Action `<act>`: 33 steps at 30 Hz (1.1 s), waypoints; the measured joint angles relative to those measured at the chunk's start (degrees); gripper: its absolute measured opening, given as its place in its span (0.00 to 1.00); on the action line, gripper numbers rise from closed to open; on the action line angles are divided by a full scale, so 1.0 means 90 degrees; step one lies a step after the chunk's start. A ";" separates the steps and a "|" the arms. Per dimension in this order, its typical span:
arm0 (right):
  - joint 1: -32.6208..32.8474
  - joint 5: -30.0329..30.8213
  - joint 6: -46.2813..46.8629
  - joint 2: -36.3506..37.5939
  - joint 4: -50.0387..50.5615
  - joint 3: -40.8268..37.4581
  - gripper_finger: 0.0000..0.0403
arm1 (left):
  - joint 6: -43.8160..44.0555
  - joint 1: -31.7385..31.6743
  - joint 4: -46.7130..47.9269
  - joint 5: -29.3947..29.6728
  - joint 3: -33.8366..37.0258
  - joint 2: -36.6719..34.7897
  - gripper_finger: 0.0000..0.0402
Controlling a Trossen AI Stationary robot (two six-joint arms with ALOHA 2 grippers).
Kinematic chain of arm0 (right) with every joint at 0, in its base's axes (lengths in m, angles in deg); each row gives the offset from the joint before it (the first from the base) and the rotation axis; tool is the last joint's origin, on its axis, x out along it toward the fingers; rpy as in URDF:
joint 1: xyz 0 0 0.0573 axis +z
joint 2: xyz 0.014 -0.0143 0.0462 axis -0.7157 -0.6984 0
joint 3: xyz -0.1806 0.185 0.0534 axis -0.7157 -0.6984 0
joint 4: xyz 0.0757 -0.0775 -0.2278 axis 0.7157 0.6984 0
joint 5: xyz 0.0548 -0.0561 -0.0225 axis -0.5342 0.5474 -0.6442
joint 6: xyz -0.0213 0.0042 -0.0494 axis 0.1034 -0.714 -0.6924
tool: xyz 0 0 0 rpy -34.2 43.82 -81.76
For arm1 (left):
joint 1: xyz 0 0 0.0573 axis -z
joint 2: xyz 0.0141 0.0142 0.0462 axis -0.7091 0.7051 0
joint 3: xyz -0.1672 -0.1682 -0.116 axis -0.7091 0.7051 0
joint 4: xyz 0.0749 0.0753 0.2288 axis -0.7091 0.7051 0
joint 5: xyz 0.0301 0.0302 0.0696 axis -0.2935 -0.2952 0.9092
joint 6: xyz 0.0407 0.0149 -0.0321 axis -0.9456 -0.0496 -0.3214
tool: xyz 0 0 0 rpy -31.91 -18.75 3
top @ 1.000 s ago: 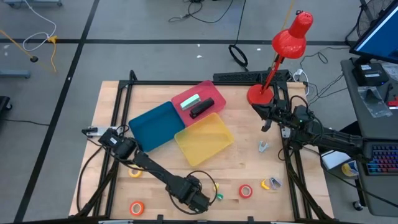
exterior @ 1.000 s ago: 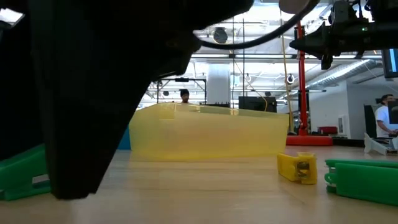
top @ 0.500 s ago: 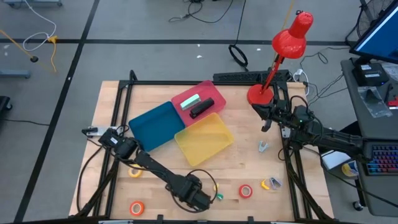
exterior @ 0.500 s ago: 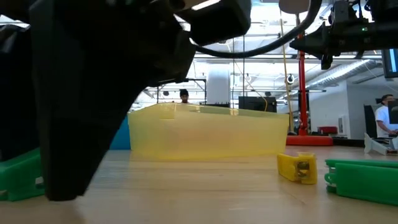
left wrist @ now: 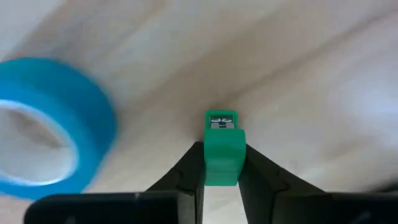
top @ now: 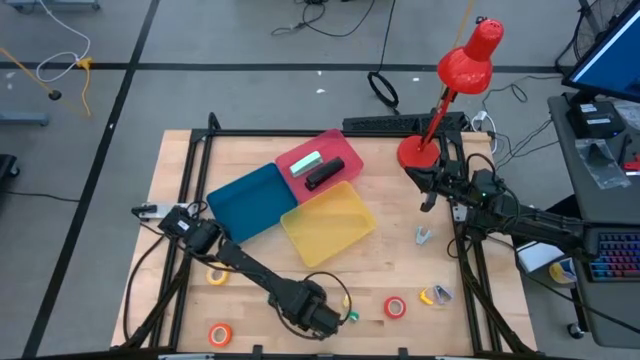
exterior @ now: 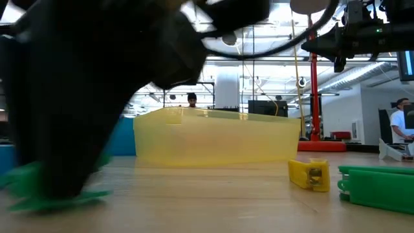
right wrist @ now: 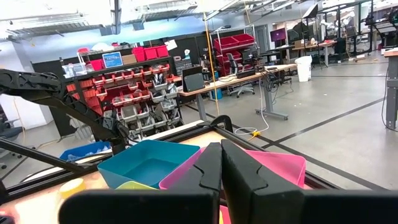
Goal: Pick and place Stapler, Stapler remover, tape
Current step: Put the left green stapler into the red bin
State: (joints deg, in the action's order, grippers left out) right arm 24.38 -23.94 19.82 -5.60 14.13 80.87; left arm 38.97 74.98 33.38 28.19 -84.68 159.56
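between jaws, blocky green stapler (left wrist: 221,149)

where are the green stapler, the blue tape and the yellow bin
green stapler (left wrist: 221,152), left wrist view, its body between the fingers
blue tape (left wrist: 93,121), left wrist view, its outer band
yellow bin (top: 352,243), high view, its right wall

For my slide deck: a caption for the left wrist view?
Left gripper closed on a small green stapler, blue tape roll beside it.
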 joint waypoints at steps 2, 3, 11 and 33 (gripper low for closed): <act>0.0000 0.0000 0.0000 0.0000 0.0002 0.0000 0.00 | -0.0054 -0.0092 -0.0009 -0.0012 0.0002 -0.0271 0.18; 0.0000 0.0000 -0.0002 0.0000 0.0000 0.0000 0.00 | -0.0111 -0.0155 0.0008 0.0019 0.0002 -0.0467 0.19; 0.0000 0.0002 0.0001 0.0000 0.0000 0.0000 0.00 | -0.0604 -0.0812 0.0292 0.2542 -0.0014 -0.2072 0.19; -0.0007 0.0023 0.0001 -0.0006 0.0137 0.0000 0.00 | -0.5740 -0.5556 0.1617 0.2697 -0.0008 -0.1517 0.21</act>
State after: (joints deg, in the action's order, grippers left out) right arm 24.31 -23.73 19.82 -5.65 15.36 80.87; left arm -12.69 24.97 47.93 52.46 -84.75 145.91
